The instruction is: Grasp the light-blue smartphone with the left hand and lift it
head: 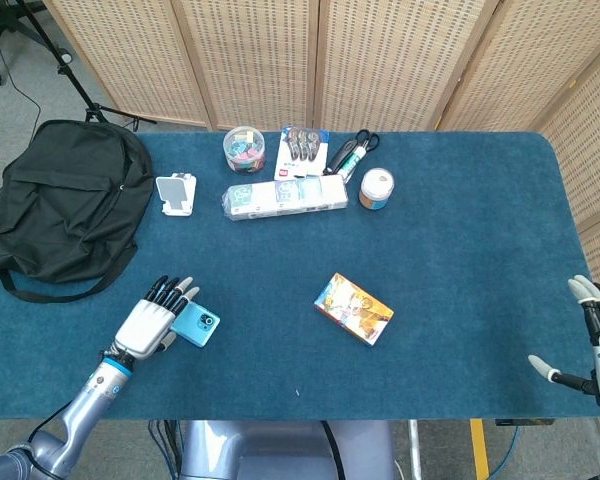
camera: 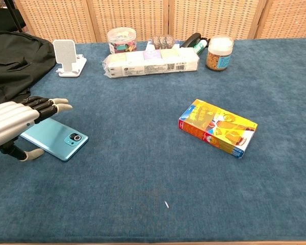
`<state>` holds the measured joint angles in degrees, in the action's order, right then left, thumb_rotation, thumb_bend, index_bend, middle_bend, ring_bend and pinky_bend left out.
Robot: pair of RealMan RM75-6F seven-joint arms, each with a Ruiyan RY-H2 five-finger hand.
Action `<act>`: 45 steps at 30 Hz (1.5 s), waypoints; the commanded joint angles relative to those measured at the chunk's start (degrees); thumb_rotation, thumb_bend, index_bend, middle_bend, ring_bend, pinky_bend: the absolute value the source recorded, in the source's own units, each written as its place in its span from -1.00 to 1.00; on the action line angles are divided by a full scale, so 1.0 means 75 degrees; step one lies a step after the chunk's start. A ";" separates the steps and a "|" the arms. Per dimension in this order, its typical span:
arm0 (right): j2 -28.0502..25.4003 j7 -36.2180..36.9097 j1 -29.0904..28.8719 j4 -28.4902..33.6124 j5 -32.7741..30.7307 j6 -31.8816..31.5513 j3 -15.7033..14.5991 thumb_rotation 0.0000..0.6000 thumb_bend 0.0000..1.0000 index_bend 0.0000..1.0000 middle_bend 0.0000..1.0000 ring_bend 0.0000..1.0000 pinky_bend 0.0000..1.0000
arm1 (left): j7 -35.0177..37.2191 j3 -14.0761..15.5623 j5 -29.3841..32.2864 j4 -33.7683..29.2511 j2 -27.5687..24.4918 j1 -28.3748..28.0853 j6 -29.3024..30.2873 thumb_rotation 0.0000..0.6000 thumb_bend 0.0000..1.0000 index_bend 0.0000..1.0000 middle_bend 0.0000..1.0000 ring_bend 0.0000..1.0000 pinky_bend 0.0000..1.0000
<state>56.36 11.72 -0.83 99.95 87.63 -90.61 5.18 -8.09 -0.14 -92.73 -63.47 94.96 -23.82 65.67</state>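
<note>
At the near left of the table (head: 460,230), your left hand (head: 152,317) hangs over the left end of the phone (camera: 55,139), fingers (camera: 46,105) extended and slightly apart, thumb (camera: 28,153) stuck out below on the near side. Nothing is held; whether the palm touches the phone cannot be told from either view. The phone lies flat on the blue cloth, camera side up, its right end with the lens showing past your fingertips in the head view. It sits just near of the black backpack (head: 65,210), which hangs over the table's left edge. Your right hand (head: 598,345) is at the near right corner, partly out of frame, fingers spread and thumb out, holding nothing. Mid-table, well right of the phone, a colourful box (camera: 218,127) lies flat, turned at an angle. Along the far side: a white phone stand (camera: 67,57) upright at the left; right of it a long white packet (camera: 152,62) lying lengthwise; behind the packet a round tub (camera: 121,39) of coloured bits and a blister card (head: 303,147); then scissors (head: 364,141) and a small jar (camera: 219,52) with a white lid at the right end. A small white speck (camera: 166,204) lies on the cloth near the front edge.
</note>
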 commanded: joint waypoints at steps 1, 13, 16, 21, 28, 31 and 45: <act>-0.0001 0.0002 -0.0001 -0.0004 -0.0001 0.0000 0.0003 1.00 -1.00 -1.00 -1.00 -1.00 -1.00 | 0.0013 0.0015 0.0018 0.0034 0.0025 -0.0024 -0.0005 1.00 -0.38 -1.00 -1.00 -1.00 -1.00; -0.0017 0.0045 0.0008 0.0011 0.0041 -0.0008 -0.0016 1.00 -1.00 -1.00 -1.00 -1.00 -1.00 | 0.0531 0.0113 -0.0024 0.0406 0.0154 -0.0099 0.0255 1.00 0.00 -0.33 -1.00 -1.00 -1.00; -0.0023 0.0057 0.0005 0.0017 0.0032 0.0007 -0.0018 1.00 -1.00 -1.00 -1.00 -1.00 -1.00 | 0.0514 0.0099 0.0023 0.0492 0.0180 -0.0131 0.0247 1.00 0.12 -0.24 -1.00 -1.00 -1.00; -0.0035 0.0075 0.0006 0.0019 0.0009 0.0011 -0.0008 1.00 -1.00 -1.00 -1.00 -1.00 -1.00 | 0.0423 0.0066 0.0061 0.0512 0.0193 -0.0206 0.0264 1.00 0.26 -0.15 -1.00 -1.00 -1.00; -0.0042 0.0091 0.0002 0.0018 -0.0005 0.0031 -0.0007 1.00 -1.00 -1.00 -1.00 -1.00 -1.00 | 0.0317 -0.0039 0.0103 0.0474 0.0140 -0.0317 0.0325 1.00 0.30 -0.10 -1.00 -1.00 -1.00; -0.0038 0.0086 -0.0006 0.0019 -0.0012 0.0049 -0.0008 1.00 -1.00 -1.00 -1.00 -1.00 -1.00 | 0.0125 -0.0171 0.0121 0.0414 0.0056 -0.0439 0.0365 1.00 0.30 -0.08 -1.00 -1.00 -1.00; -0.0007 -0.0021 -0.0035 0.0030 -0.0095 0.0145 -0.0005 1.00 -1.00 -1.00 -1.00 -1.00 -1.00 | -0.0549 -0.0985 0.0800 0.0644 0.0497 -0.1238 -0.0194 1.00 0.14 -0.62 -1.00 -1.00 -1.00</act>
<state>56.29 11.57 -1.08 100.18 86.92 -89.54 5.14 -12.08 -7.15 -87.08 -58.96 98.32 -32.73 64.36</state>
